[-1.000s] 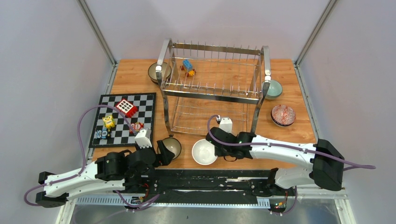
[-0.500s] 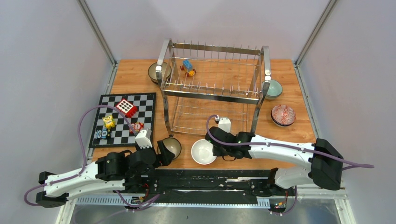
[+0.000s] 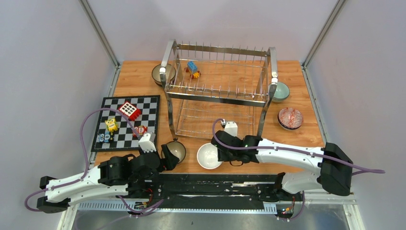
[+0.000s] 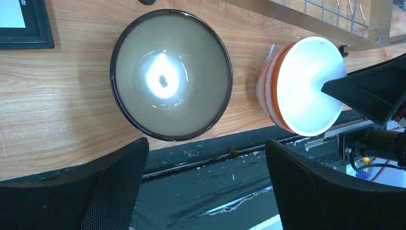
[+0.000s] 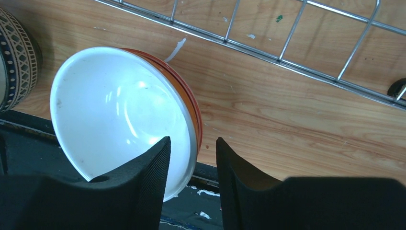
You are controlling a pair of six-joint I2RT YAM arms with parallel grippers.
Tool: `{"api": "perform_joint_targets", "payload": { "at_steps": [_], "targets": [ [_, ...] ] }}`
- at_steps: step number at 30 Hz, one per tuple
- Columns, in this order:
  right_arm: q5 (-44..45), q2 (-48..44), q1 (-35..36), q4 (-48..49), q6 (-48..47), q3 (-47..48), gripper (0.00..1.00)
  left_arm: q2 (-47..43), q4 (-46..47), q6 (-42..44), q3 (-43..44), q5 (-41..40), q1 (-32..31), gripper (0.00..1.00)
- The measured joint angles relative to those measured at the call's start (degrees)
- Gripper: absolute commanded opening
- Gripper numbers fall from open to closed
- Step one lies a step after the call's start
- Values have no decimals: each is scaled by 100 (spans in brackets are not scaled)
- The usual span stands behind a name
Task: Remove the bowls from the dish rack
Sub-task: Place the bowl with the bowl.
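If the right gripper (image 5: 191,182) opens unevenly, the orange-white bowl (image 5: 119,120) could tip or slide off the table's near edge. Its jaws straddle the bowl's rim, one finger inside, one outside, not pinching it. The left gripper (image 4: 206,184) hangs spread apart above the brown bowl (image 4: 171,74).

Even, bright overhead light fills the scene, leaving only soft, short shadows on the tabletop (image 3: 143,86) and a hard glint along the chrome rack (image 3: 218,88). In the left wrist view a white hotspot of glare burns in the middle of the brown bowl (image 4: 171,74), while the dark fingers (image 4: 325,191) in the foreground sit underexposed and slightly soft. The right wrist view shows smeared highlights inside the white bowl (image 5: 119,115), with its near fingers (image 5: 139,187) nearly black and blurred.
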Motion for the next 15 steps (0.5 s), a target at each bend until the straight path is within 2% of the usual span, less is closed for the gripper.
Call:
{"api": "perform_joint_targets", "payload": {
  "at_steps": [10,15],
  "targets": [
    [46,-238,0,-313,-26,0,43,2,2,0,0,0,0,93],
    [46,-511,0,-315,-31,0,31,2,2,2,0,-2,0,93]
  ]
}}
